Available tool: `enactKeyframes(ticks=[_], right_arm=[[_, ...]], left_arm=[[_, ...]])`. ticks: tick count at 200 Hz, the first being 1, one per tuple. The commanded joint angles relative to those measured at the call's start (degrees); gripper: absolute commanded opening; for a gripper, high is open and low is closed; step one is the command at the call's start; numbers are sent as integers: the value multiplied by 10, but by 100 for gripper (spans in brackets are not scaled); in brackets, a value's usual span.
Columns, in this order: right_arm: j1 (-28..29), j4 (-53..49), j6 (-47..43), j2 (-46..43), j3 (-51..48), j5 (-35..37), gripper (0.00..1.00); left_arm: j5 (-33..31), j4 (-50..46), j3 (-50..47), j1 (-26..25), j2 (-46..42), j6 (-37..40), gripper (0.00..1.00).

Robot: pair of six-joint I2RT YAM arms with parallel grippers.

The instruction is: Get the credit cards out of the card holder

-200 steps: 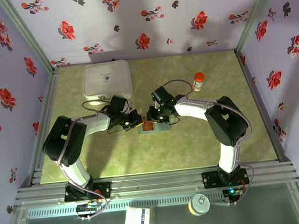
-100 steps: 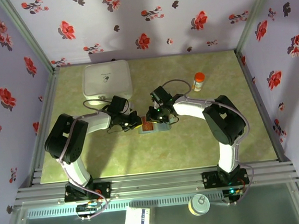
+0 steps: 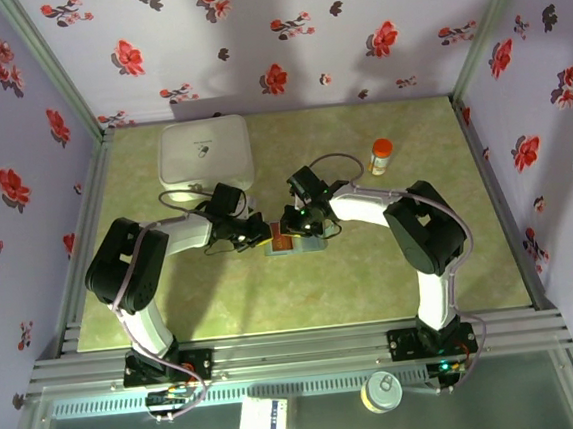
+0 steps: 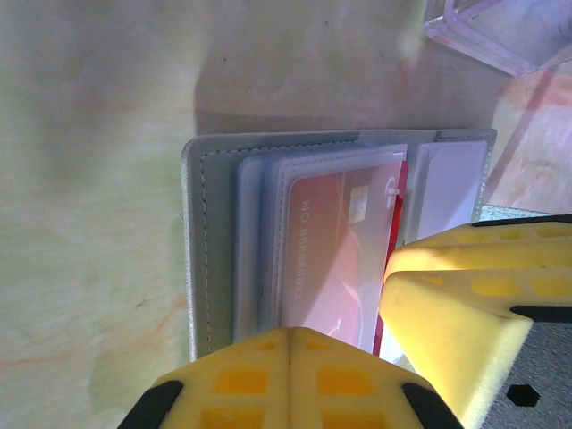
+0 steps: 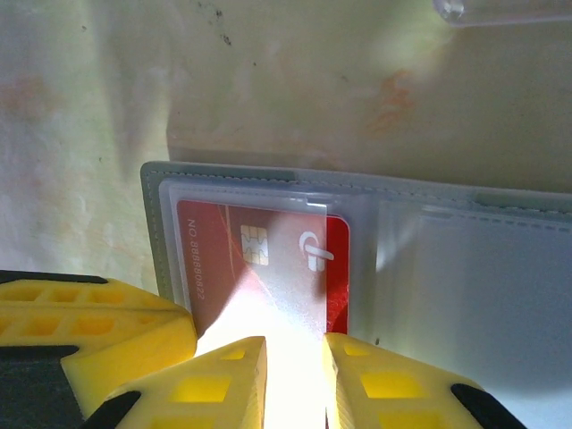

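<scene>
1. The card holder [image 3: 294,244] is laid open and flat near the middle of the table [image 3: 372,277], between the two arms, with its clear sleeves facing up.
2. The left gripper [image 4: 288,353] is set down on the left panel with its jaws closed together and nothing held between them. It is judged to be placed there as a weight, so that the holder is not dragged along when a card is drawn out.
3. The right gripper [image 5: 293,366] is brought to the open edge of the sleeve, its jaws partly open. The exposed end of the red-orange card [image 5: 268,259] is yet to be taken between them, so the card can be pulled along its length out of the pocket.
4. Most of that card is lodged inside the sleeve (the chip and the printed number are read through the plastic), so the extraction is judged not yet begun.
5. The glare between the right fingertips is strong, so it cannot be told with certainty whether the sleeve's lip will be pinched together with the card.
6. From above, the arms' approach from the left and the right is given, but the grips are hidden under the wrists.
7. From the left wrist, the stacked sleeves are shown, and a clear tray [image 4: 500,31] just beyond the holder's far edge.
</scene>
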Motion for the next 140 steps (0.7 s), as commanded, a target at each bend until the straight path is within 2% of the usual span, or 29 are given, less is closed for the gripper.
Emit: enactKeyframes(ticks=[1,140], right_arm=[[3,-23,-17,4,3,23,25],[3,-44,-31,-34,-1,48,25]], left_arm=[[-18,-34,2,6,-2,18,0],[-18,-39,10,7,-28,10,0]])
